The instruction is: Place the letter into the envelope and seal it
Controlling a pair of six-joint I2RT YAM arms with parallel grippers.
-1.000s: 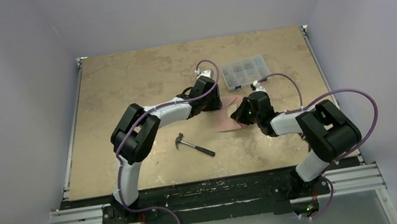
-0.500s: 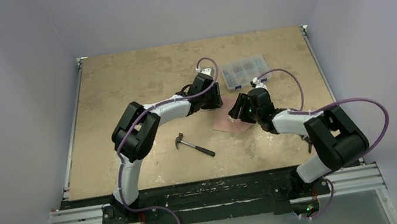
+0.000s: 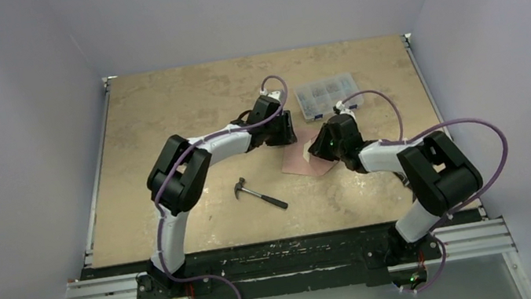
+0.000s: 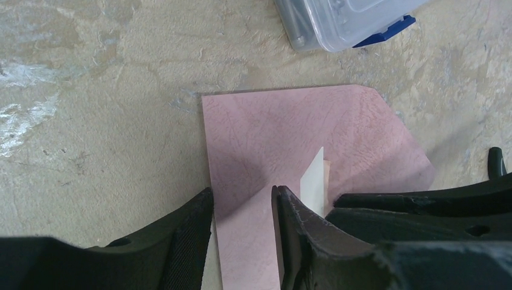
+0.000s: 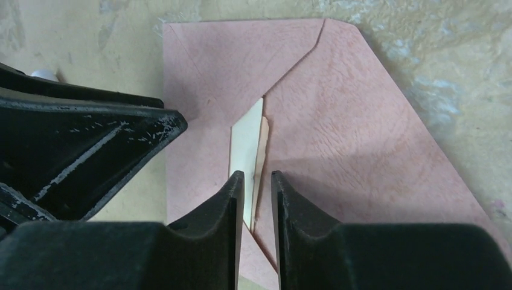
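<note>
The salmon-pink envelope [image 3: 300, 164] lies flat on the table between the two grippers. It also shows in the left wrist view [image 4: 302, 127] and the right wrist view [image 5: 350, 115], with its diagonal flap edges and a thin white sliver [image 5: 247, 139] showing at the seam. No separate letter sheet is in view. My left gripper [image 3: 287, 129] is open, its jaws [image 4: 241, 192] straddling a strip of the envelope near its left edge. My right gripper [image 3: 319, 145] is low over the seam [image 5: 258, 175], its jaws almost together with a thin gap and nothing visibly clamped.
A black-handled hammer [image 3: 260, 195] lies on the table in front of the envelope, to the left. A clear parts organizer box [image 3: 327, 96] sits just beyond the envelope and shows in the left wrist view [image 4: 350, 21]. The two grippers are close together.
My left gripper has turned slightly. My right wrist has moved a little left and farther, with its elbow swinging. The envelope now lies flatter, showing more toward the near side.
</note>
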